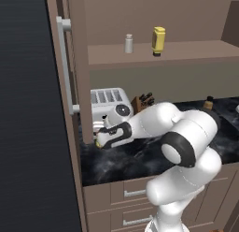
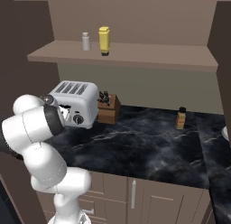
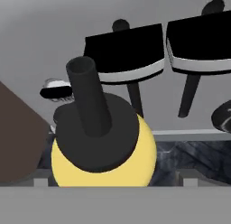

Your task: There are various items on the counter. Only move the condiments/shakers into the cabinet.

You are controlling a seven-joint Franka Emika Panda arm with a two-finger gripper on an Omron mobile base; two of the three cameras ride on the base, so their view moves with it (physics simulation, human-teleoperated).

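hand view: yellow squeeze bottle close | base views: shaker shelved

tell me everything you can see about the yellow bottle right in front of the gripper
The yellow squeeze bottle is seen from above in the hand view: a round yellow body, a wide dark cap and a dark nozzle that looks tilted toward the upper left of that view. It looks like smooth plastic. It stands on the black marble counter, close in front of the silver toaster. The open gripper is just above it; whether the fingers touch it cannot be told.
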